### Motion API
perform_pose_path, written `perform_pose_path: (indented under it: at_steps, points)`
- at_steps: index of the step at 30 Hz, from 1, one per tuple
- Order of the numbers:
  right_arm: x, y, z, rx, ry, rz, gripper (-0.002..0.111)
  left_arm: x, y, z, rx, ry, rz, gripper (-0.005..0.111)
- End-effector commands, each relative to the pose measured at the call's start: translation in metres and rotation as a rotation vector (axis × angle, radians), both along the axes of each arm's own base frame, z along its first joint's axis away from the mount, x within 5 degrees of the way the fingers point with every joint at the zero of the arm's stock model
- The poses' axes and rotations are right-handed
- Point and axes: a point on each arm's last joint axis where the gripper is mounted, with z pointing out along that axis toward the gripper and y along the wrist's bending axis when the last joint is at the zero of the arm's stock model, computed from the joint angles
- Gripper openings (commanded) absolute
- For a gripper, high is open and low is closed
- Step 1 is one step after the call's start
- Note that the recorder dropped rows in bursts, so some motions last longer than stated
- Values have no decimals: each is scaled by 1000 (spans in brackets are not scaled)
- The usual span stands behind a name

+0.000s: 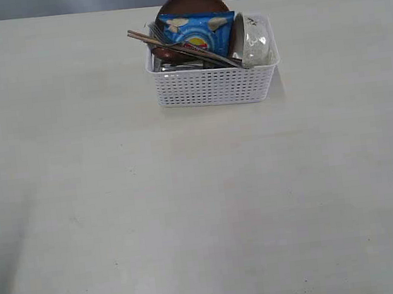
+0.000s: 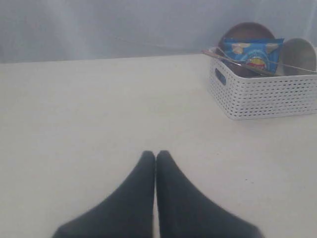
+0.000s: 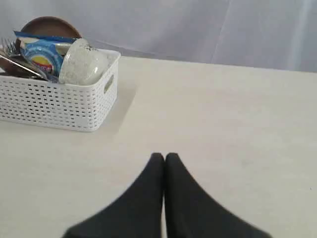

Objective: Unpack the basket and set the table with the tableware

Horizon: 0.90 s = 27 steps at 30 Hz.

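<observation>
White lattice basket [image 1: 214, 87] sits on the off-white surface [image 1: 190, 211], upper middle of the exterior view, fully packed. Inside it, brown plate [image 1: 191, 2] stands upright at the back and cream bowl [image 1: 255, 41] lies tipped on its side at the right end. The chopsticks [image 1: 178, 46] slant across the top, blue chip packet [image 1: 198, 33] propped behind them. Fingers of left tool [image 2: 155, 154] clenched together, nothing held, well apart from basket. Same for right tool [image 3: 164, 156]: clenched, empty.

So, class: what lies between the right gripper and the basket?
Only bare table; the right wrist view shows nothing else between the right gripper and the basket.
</observation>
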Motion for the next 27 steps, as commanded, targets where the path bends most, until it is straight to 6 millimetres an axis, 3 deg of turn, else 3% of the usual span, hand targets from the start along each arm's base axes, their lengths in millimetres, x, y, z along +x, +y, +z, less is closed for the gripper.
perform_pose_path:
  at_steps: [1, 13, 18, 21, 27]
  points:
    - [2, -1, 16, 19, -181, -14, 0, 0, 0, -1, -1, -2, -5, 0]
    - [-2, -5, 49, 49, -548, -50, 0, 0, 0, -1, -1, -2, -5, 0]
    - [-10, -7, 68, 119, -776, -66, 0, 0, 0, -1, -1, -2, -5, 0]
    - [-10, -6, 75, 170, -712, -48, 0, 0, 0, -1, -1, -2, -5, 0]
    - [-12, -4, 121, 112, -604, -33, 0, 0, 0, -1, -1, -2, -5, 0]
